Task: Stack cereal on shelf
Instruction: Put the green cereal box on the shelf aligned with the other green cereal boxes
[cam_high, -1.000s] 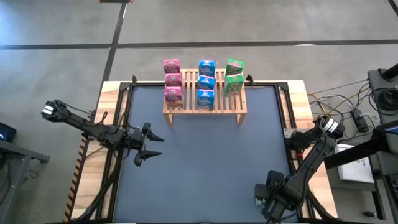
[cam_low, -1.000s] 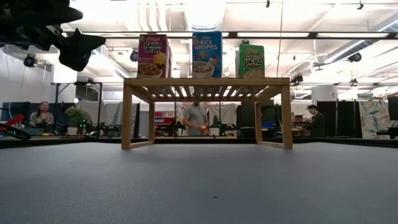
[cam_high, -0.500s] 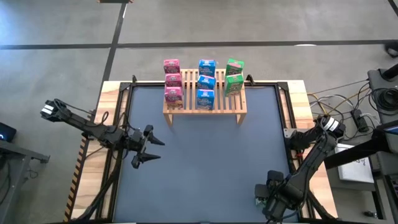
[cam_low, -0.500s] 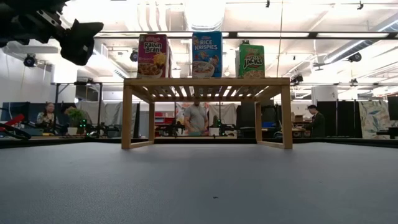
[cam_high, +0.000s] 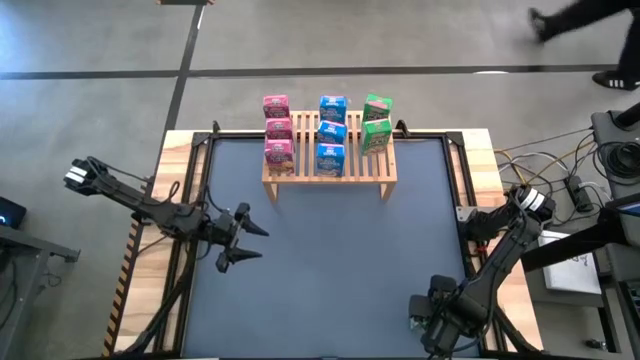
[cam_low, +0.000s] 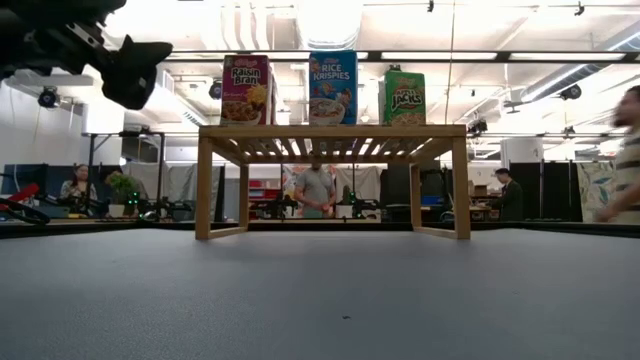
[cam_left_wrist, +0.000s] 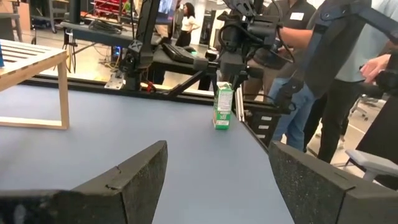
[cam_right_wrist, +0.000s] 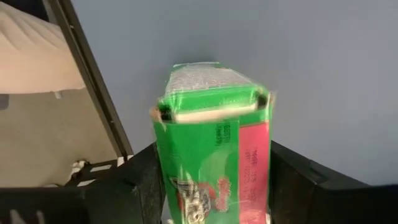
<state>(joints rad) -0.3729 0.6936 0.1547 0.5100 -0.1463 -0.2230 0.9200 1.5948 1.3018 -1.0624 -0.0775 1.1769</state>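
Blue-grey table (cam_high: 330, 260) before busy workshop

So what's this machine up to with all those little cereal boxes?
It is stacking cereal boxes on a wooden rack. Eight are up there: three pink, three blue and two green. The last green box stands on the table's near right corner, between the right gripper's fingers; whether they are clamped on it I cannot tell. The left gripper hangs open and empty over the table's left side.

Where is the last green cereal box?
The green box stands at the table's near right corner, between the right gripper's fingers, far from the shelf.
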